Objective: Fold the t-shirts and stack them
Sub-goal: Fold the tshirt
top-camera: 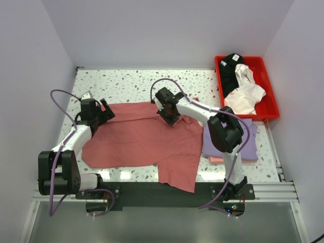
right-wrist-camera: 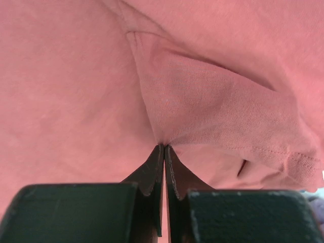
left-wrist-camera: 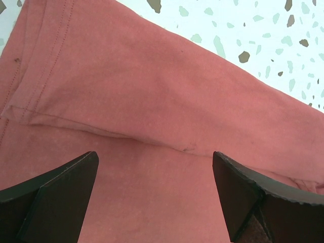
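A dusty red t-shirt lies spread across the middle of the table. My left gripper hovers open over its far left hem corner; in the left wrist view the cloth fills the frame between the spread fingers. My right gripper is shut on a pinched fold of the red shirt near its far middle. A folded lavender t-shirt lies at the right, on a pale pink one. White and black shirts lie in the tray.
A red plastic tray stands at the far right of the speckled table. Grey walls close in on the left, back and right. The arm bases sit on the near rail.
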You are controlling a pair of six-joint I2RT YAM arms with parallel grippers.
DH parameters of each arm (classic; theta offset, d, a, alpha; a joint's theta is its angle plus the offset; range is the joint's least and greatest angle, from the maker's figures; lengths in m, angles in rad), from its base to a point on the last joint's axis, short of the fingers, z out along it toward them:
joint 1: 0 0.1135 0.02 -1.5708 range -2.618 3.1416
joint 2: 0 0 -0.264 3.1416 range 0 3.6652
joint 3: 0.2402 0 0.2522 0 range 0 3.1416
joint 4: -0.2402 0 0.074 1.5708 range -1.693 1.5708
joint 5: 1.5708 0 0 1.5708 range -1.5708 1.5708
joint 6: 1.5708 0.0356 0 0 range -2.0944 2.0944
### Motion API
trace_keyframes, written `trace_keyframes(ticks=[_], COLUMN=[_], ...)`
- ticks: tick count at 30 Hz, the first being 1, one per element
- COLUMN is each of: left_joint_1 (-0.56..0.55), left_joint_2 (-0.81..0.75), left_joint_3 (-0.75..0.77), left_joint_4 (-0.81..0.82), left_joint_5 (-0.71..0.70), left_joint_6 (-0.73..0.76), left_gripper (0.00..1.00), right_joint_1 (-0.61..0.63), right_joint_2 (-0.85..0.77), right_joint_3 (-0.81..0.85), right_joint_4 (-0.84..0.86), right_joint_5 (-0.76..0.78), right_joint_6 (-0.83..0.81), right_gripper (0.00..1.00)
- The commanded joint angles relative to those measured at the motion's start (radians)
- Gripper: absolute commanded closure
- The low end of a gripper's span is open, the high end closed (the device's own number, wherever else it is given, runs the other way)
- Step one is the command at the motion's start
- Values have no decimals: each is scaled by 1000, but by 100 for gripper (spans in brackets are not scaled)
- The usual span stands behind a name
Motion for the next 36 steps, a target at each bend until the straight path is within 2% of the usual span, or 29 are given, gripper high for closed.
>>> trace_keyframes(ticks=[1, 14, 20, 21, 22, 24, 25, 27, 28, 29, 33, 36], left_joint_1=[-1, -2, -2, -1, -1, -1, -3, -1, -1, -3, -1, -1], left_joint_2=[1, -3, -9, -11, -9, -15, -14, -14, -14, -15, -12, 4], left_joint_3=[12, 10, 7, 7, 7, 4, 4, 6, 6, 7, 15, 33], left_joint_4=[33, 24, 21, 19, 18, 21, 21, 21, 21, 21, 31, 44], left_joint_5=[-16, -25, -25, -25, -24, -22, -20, -19, -19, -17, -4, 16], left_joint_6=[18, 16, 15, 15, 16, 16, 16, 18, 18, 18, 15, 13], left_gripper=[0, 0, 0, 0, 0, 0, 0, 0, 0, 0, 0, 0], right_joint_1=[7, 30, 30, 30, 30, 30, 31, 30, 28, 28, -27, -82], right_joint_2=[-77, -71, -21, -16, -11, -14, -22, -63, -77, -93, -185, -272], right_joint_3=[62, 89, 92, 96, 99, 104, 105, 99, 98, 96, 29, -118], right_joint_4=[-123, -186, -117, -108, -103, -93, -93, -77, -79, -74, -38, 2], right_joint_5=[-73, -286, -319, -329, -327, -301, -270, -251, -212, -189, -144, -141], right_joint_6=[139, 275, 383, 393, 402, 407, 402, 393, 381, 379, 388, 338], right_gripper=[99, 99, 91, 84, 58, 45, 29, 23, 7, 1, 1, 1])
